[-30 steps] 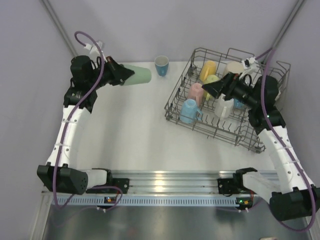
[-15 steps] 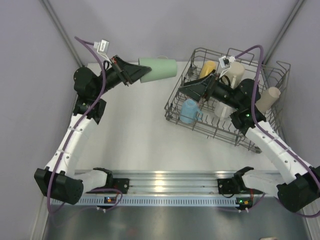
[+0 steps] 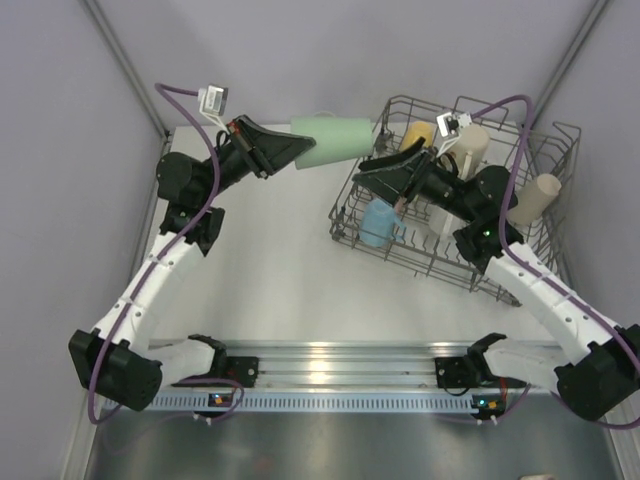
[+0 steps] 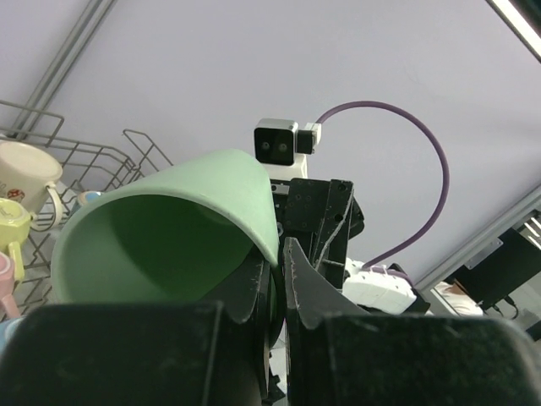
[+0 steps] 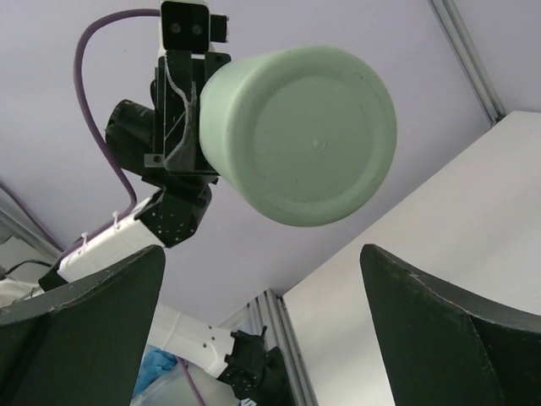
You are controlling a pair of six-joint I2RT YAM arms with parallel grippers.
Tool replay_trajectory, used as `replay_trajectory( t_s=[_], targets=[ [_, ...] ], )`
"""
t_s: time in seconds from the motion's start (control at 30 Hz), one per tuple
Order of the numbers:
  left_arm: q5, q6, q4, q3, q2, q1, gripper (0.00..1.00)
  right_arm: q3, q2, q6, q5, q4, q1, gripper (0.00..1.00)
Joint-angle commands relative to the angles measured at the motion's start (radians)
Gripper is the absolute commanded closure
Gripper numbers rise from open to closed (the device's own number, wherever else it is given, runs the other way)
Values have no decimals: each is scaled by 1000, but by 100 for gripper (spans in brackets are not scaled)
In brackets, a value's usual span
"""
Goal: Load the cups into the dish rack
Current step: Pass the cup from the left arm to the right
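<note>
Mint cup (image 3: 335, 141) in left jaws, right jaws spread

The left arm rises from its 7 o'clock base to 11 o'clock, wrist turned toward 3 o'clock. There the left gripper (image 3: 290, 150) is pinched tight on the rim of the mint green tumbler (image 3: 335, 140). The right arm sweeps from 5 o'clock toward 1 o'clock, with the right gripper (image 3: 378, 180) aimed at 9 o'clock, jaws spread wide.
</note>
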Motion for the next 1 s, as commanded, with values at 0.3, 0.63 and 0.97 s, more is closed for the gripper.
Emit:
replay_trajectory(
  t_s=[0.3,0.63,0.97],
  targets=[
    [-22,-108,300,-128,-50,-40,100,5,31,123,35,285,16,4],
    [-8,-173,418,-180,-41,-50,100,-8,62,158,44,356,17,17],
    [6,-185,445,-198,-10,-80,100,-25,65,172,30,394,17,69]
  ],
)
